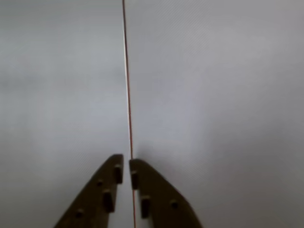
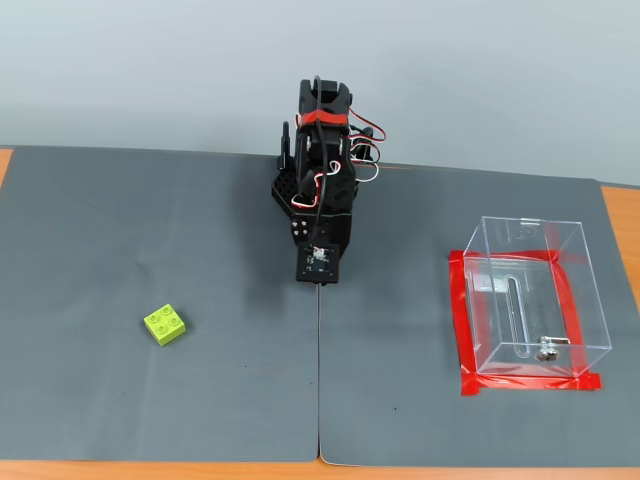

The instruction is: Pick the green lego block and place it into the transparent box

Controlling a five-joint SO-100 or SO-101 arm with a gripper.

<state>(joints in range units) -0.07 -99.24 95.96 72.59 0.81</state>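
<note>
The green lego block [image 2: 164, 324] lies on the grey mat at the left in the fixed view, studs up. The transparent box [image 2: 530, 300] stands at the right on a red tape border, with a small metal fitting [image 2: 546, 350] on its near wall. The black arm [image 2: 322, 190] is folded at the back middle, between block and box and away from both. In the wrist view my gripper [image 1: 126, 166] has its two dark fingers nearly touching, with nothing between them, over the seam of the mat. The block and box are out of the wrist view.
Two grey mats meet at a seam [image 2: 319, 380] running toward the front edge; it shows as a thin reddish line in the wrist view [image 1: 127, 85]. Orange table edge [image 2: 620, 215] shows at the right. A pale wall is behind.
</note>
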